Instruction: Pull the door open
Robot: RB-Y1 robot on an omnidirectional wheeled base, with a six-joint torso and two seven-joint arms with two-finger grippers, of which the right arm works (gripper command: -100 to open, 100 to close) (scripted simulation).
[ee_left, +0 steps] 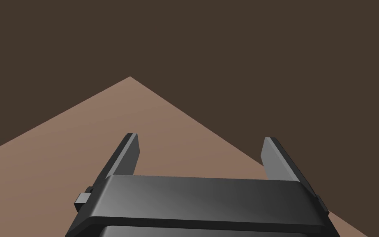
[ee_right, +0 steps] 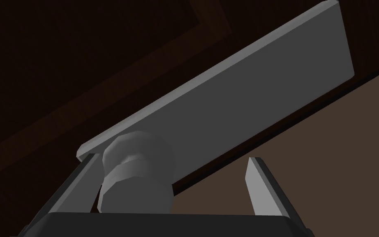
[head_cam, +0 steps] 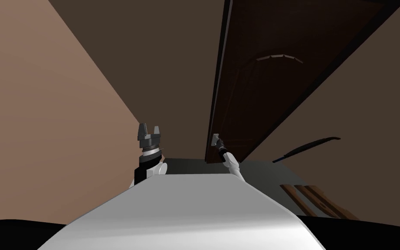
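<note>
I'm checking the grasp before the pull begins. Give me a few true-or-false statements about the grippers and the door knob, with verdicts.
1. The right gripper is shut tight on the knob. False: its fingers stand open with the knob between them, close by one finger and apart from the other.
2. The knob sits on a grey plate on the dark brown door. True.
3. The left gripper also grips the knob. False: it is empty, off to the left of the door.
4. The left gripper's fingers stand open. True.
</note>
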